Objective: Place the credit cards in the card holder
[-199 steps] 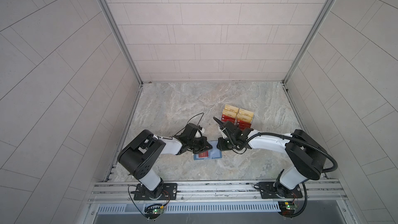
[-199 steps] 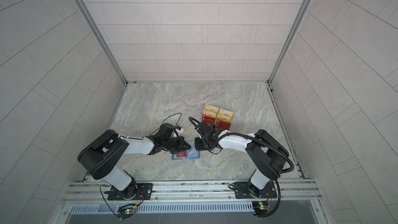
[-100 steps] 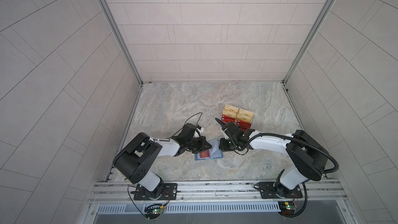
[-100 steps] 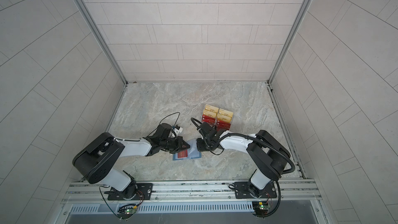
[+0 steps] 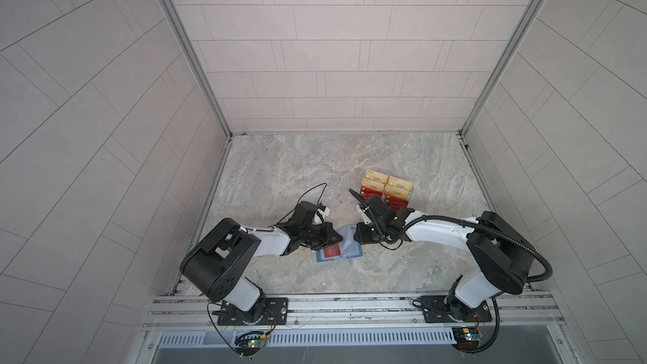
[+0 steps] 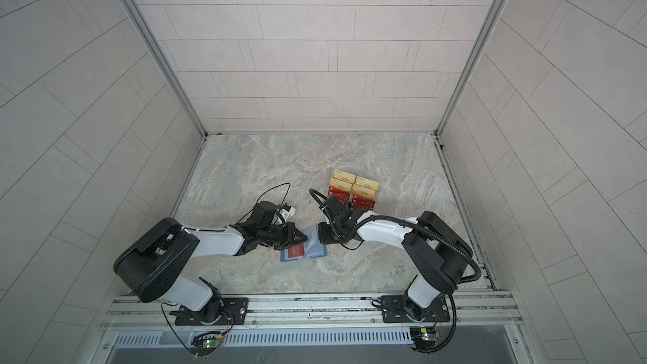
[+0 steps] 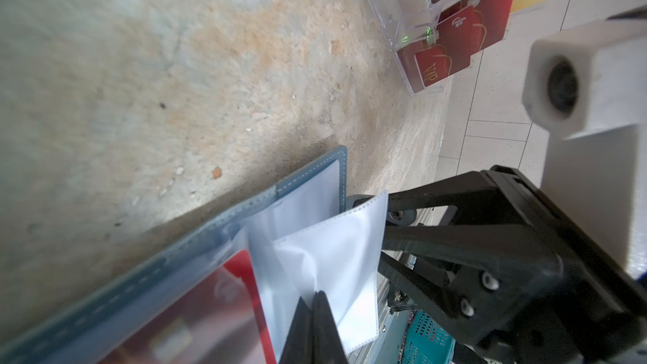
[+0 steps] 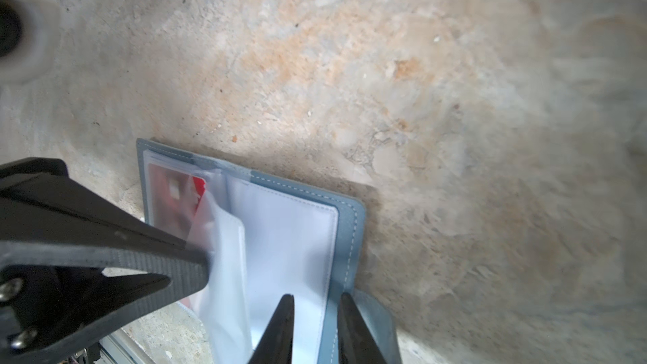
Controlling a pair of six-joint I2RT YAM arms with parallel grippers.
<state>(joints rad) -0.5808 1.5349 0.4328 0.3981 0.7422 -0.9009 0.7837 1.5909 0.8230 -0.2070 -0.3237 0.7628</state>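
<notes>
Card holder place: the card holder [image 5: 354, 253] lay open on the table [image 5: 280, 176], in the lower middle of both top views, between the two arms.
Left claw: the left gripper [image 7: 314, 304] had its jaws pressed together on the free edge of a lifted clear sleeve [image 7: 336, 257].
Right claw: the right gripper [image 8: 316, 297] straddled the holder's right cover edge beside the strap. Its jaws stood narrowly apart with the blue cover between them, which looked like a clamp on that edge.
Cards: one red card [image 5: 331, 252] sat in the left-hand page. More credit cards [image 5: 370, 192] stood in the clear rack [image 7: 392, 19], up and right of the holder and apart from it.
Handling: the holder looked light and floppy, likely to slide on the smooth stone unless pinned. The sleeves looked thin, limp and slick, easy to crease or lose from a pinch. The cards looked stiff, thin and slippery.
Where to hold: the cover by its stitched outer edge, a sleeve by its free edge, a card by an exposed edge.
Direction: the holder lay open face up, its long axis running roughly left to right in the top views. Which way the sleeve mouth faced could not be told.
</notes>
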